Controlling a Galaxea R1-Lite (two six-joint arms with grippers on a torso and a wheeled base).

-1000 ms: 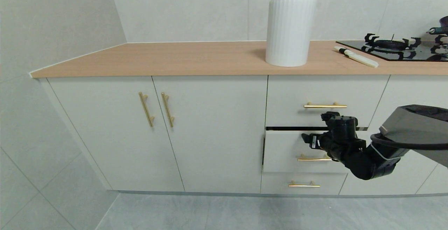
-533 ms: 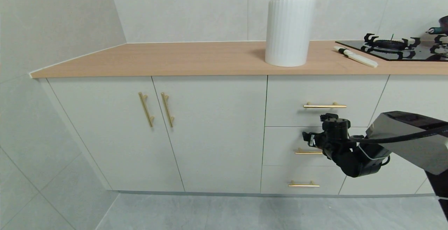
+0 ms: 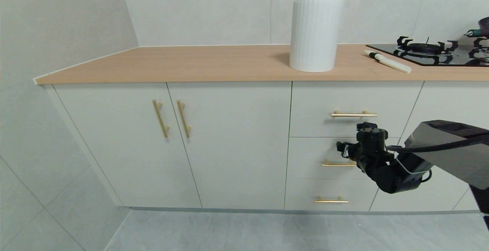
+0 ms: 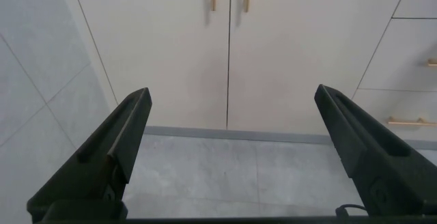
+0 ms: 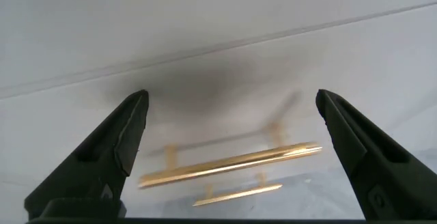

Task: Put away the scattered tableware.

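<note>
On the wooden desk [image 3: 191, 65], a cream knife [image 3: 387, 62] lies at 3 o'clock of the white ribbed cylinder [image 3: 314, 35], beside a black hob [image 3: 429, 57].

There are two doors [image 3: 114, 148] at the lower left and three drawers [image 3: 355, 98] at the lower right. They have five gold handles [image 3: 160, 118], one each. The one counter [image 3: 191, 63] has one white tub [image 3: 314, 35], one knife [image 3: 387, 62] and one stove [image 3: 428, 55] at the upper right.
</note>
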